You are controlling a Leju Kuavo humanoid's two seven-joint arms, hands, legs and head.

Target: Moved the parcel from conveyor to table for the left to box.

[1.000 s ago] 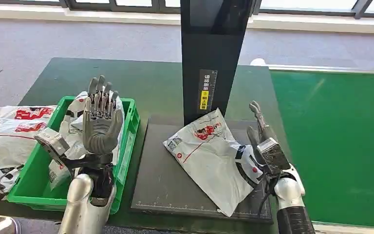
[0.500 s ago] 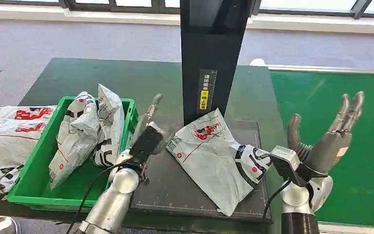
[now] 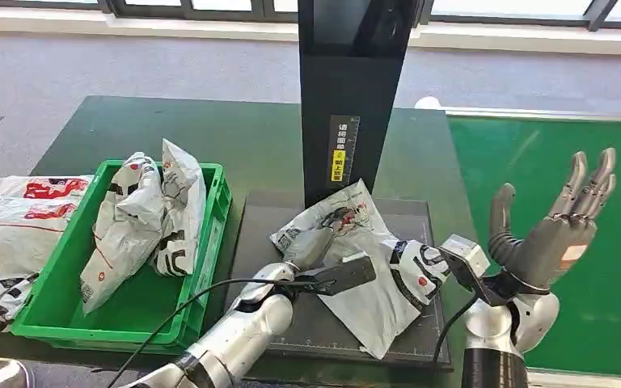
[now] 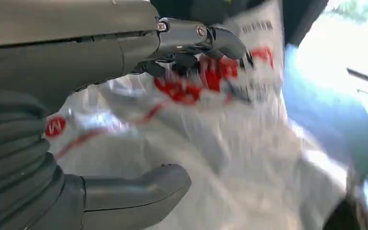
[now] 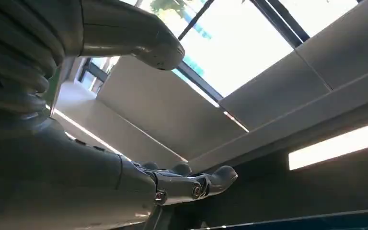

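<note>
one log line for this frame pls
left hand: reaching onto parcel, grip unclear | right hand: open, raised, empty | parcel: on black platform | green bin: holds parcels

The black post (image 3: 348,97) blocks right behind the parcel (image 3: 356,263), and the green crate (image 3: 210,234) walls off its left side.

A vertical label (image 3: 344,151) is showing on the black post (image 3: 348,97) — pale Chinese characters above a yellow patch, too small to read. The parcel (image 3: 356,267) on the platform is carrying red printing and a barcode — none legible.
</note>
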